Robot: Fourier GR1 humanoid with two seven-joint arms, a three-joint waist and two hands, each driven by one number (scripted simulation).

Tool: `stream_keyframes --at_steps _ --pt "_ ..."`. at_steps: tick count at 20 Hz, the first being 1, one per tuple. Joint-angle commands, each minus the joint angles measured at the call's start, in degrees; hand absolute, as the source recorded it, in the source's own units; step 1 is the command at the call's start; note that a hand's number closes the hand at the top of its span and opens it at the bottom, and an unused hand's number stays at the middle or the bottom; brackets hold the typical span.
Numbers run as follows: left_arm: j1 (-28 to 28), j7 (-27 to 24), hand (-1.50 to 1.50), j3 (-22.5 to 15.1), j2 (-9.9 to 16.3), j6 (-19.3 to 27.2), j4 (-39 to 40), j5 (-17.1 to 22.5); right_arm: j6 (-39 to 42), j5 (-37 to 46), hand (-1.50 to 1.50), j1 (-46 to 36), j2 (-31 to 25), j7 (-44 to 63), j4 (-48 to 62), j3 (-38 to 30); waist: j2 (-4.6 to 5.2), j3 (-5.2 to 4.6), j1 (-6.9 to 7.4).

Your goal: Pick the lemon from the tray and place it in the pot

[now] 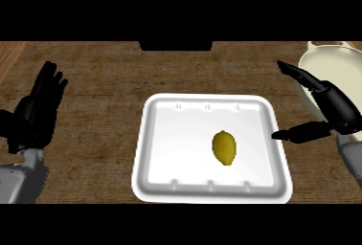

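Note:
A yellow lemon (pixel 224 147) lies inside the white tray (pixel 170 143), right of its middle. My right hand (pixel 331 107) hovers beside the tray's right edge, open, with fingers stretched up and away and the thumb pointing left toward the tray; it touches nothing. The cream pot (pixel 332 62) stands at the far right, partly cut by the view's edge and partly hidden behind my right hand. My left hand (pixel 37 115) rests open at the left edge, fingers up.
A dark block (pixel 175 45) sits at the counter's far edge, top centre. Brown wooden counter (pixel 99 86) surrounds the tray.

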Motion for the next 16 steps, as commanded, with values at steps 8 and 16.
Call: stream_keyframes --at_steps 8,16 --pt "-0.4 1.1 0.00 -1.7 -1.6 1.1 -0.9 -2.0 16.4 7.5 -1.50 -9.3 -5.7 30.6 -12.9 15.4 -0.05 -0.09 0.55" --pt "3.1 2.6 0.00 -0.5 -2.7 0.5 -5.7 -3.0 21.8 9.9 -1.50 -6.7 1.6 41.7 -16.9 17.0 0.10 0.07 0.30"
